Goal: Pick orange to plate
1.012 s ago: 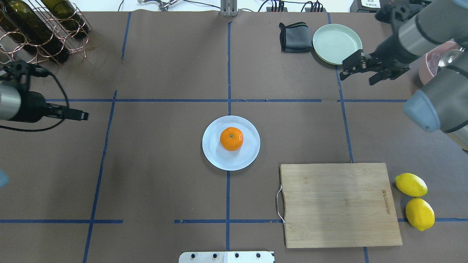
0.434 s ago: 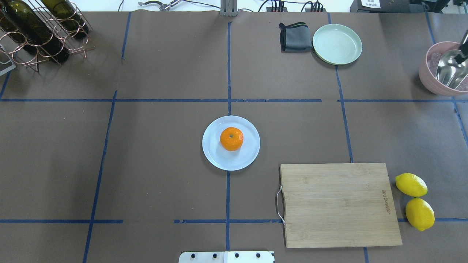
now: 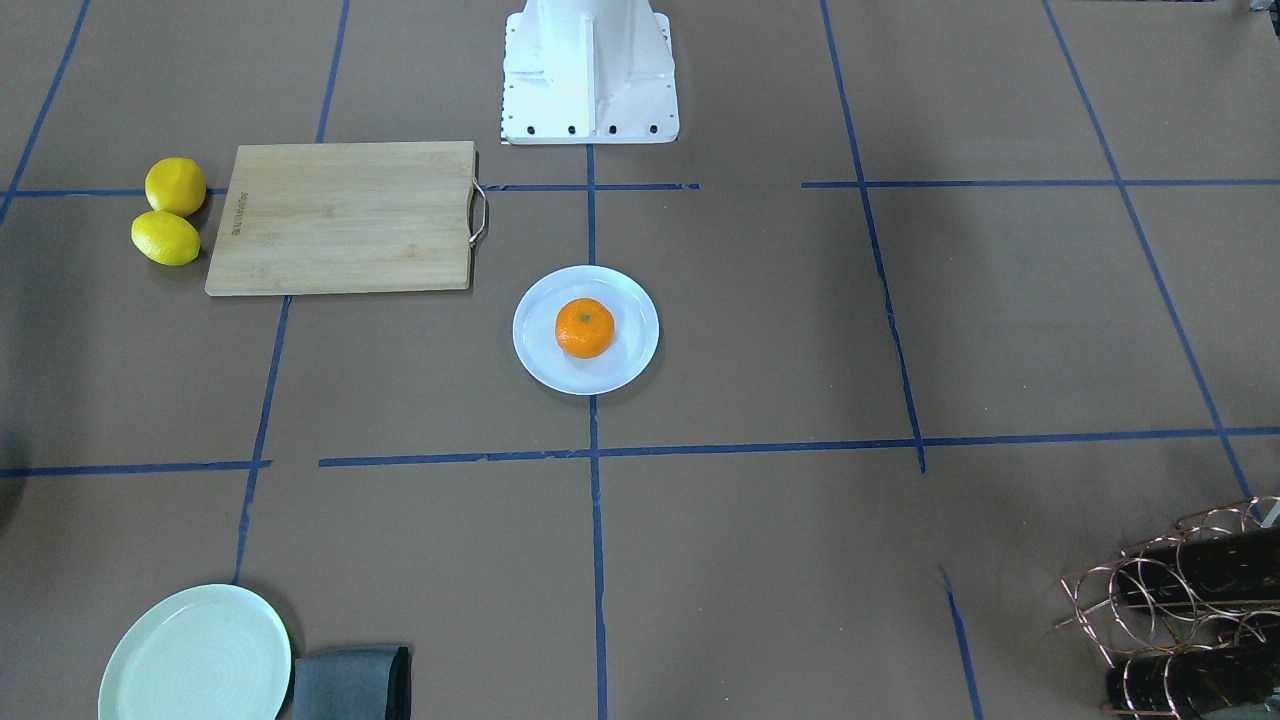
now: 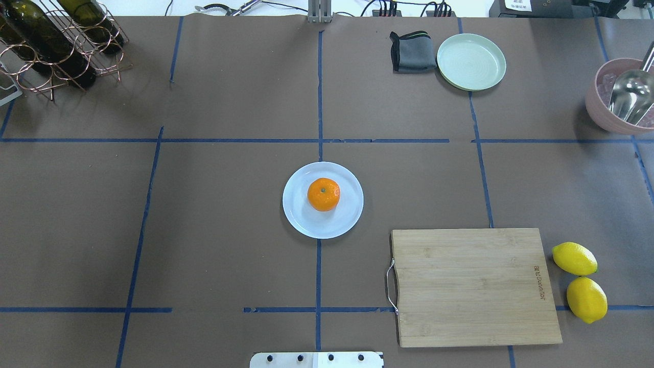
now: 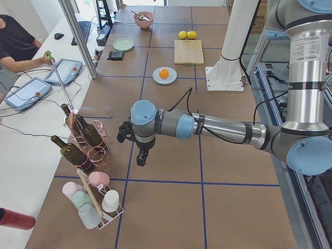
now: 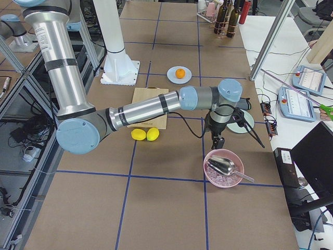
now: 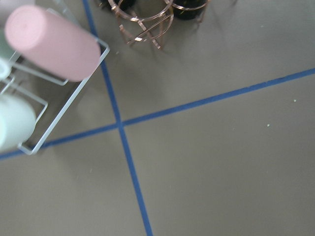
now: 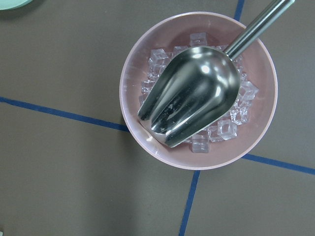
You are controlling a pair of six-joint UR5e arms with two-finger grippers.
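The orange (image 4: 323,194) rests on the white plate (image 4: 305,221) at the table's middle, stem dimple up; the front-facing view shows the same orange (image 3: 585,328) on the plate (image 3: 628,362). Neither gripper touches them. My left gripper (image 5: 141,157) shows only in the exterior left view, held high beside the wine rack, far from the plate. Over by the pink ice bowl, my right gripper (image 6: 218,141) shows only in the exterior right view. Whether either is open or shut I cannot tell. Neither wrist view shows any fingers.
A bamboo cutting board (image 4: 475,286) lies right of the plate, with two lemons (image 4: 575,258) beyond it. A pale green plate (image 4: 471,61) and a grey cloth (image 4: 411,52) sit at the far right. Pink bowl (image 8: 147,59) holds ice and a scoop. Wine rack (image 4: 51,46) far left.
Both arms, visible at the overhead view's left and right edges a second ago, have withdrawn out of that view. The orange and plate have not moved.
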